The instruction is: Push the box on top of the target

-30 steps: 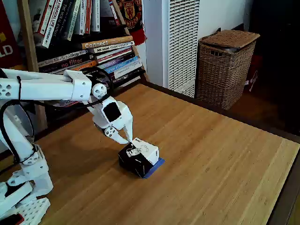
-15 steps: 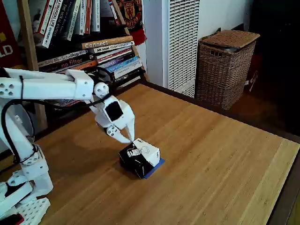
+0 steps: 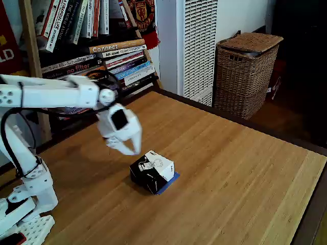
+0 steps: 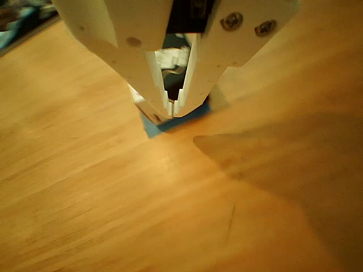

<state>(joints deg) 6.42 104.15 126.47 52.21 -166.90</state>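
Note:
The box (image 3: 152, 172), black with a white printed top, rests on the wooden table over the target (image 3: 171, 179), whose blue tape peeks out at the box's right and front edge. My gripper (image 3: 132, 151) hangs shut just above and to the left of the box, not touching it. In the other view the gripper (image 4: 172, 111) has its fingertips closed together with nothing between them. Behind the tips show a sliver of the box (image 4: 173, 56) and a corner of the blue target (image 4: 154, 126).
A wicker basket (image 3: 245, 71) stands on the floor beyond the table's far edge. A bookshelf with stacked books (image 3: 110, 61) sits behind the arm. The table's right edge (image 3: 306, 224) is near the frame corner.
My gripper has drawn back slightly to the left. The box has stayed in place on the blue tape.

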